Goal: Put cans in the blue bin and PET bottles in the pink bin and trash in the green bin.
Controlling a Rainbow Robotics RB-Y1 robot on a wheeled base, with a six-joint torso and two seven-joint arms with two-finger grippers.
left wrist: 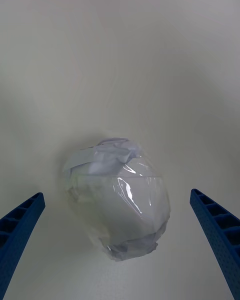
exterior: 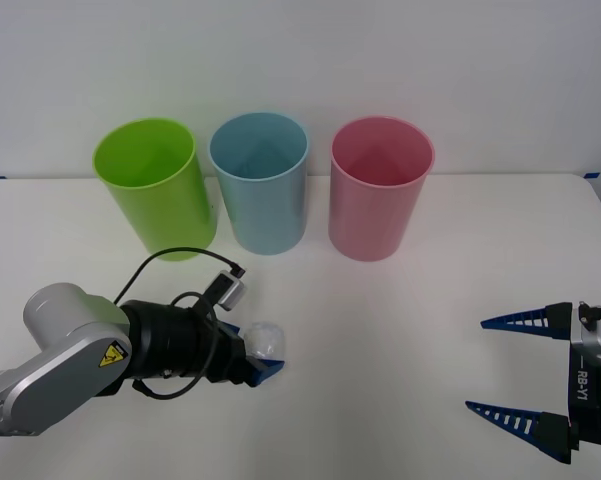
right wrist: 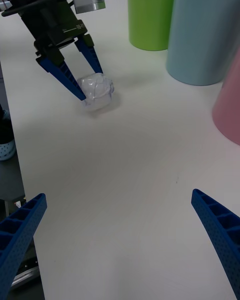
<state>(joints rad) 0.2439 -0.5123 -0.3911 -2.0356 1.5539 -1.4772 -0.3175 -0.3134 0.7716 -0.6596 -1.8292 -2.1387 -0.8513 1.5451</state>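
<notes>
My left tool [exterior: 257, 358] lies low over the table [exterior: 400, 320], fingers [left wrist: 216, 230] spread wide to either side of the trash [exterior: 267, 339]; the pads stand just beside the wad, gripping nothing. In the front view one finger is partly hidden behind the tool's own body. My right tool [exterior: 510, 370] waits well apart, wide open and empty, its body cut off at the edge. Beyond stand the green bin [exterior: 157, 190], blue bin [exterior: 262, 185] and pink bin [exterior: 376, 190].

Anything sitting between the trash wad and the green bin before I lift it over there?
No. In the front view, only bare white table lies between the trash, framed by the open left gripper, and the green bin.
</notes>
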